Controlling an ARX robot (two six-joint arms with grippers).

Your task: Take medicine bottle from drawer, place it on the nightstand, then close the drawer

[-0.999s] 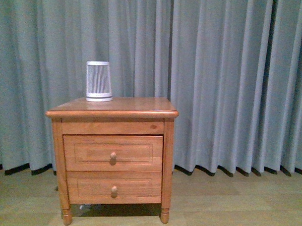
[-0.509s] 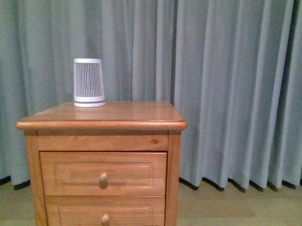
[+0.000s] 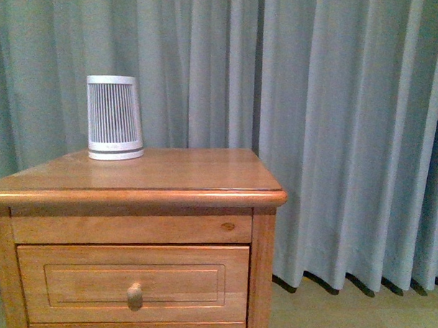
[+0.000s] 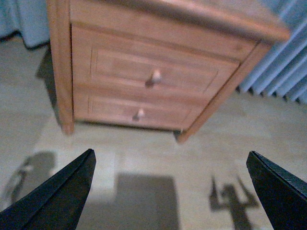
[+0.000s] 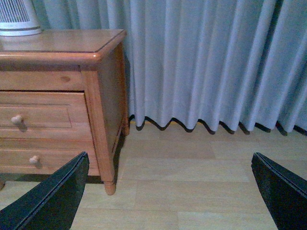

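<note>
Drawer [image 3: 179, 286] of nightstand [image 3: 193, 170] sits shut; left claw [image 4: 170, 155] and right claw [image 5: 170, 157] both gape wide, empty.

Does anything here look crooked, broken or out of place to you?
Nothing stands out. The nightstand stands level, its upper drawer and lower drawer are both shut flush, and the white ribbed cylinder sits upright at a back corner of the top.
</note>
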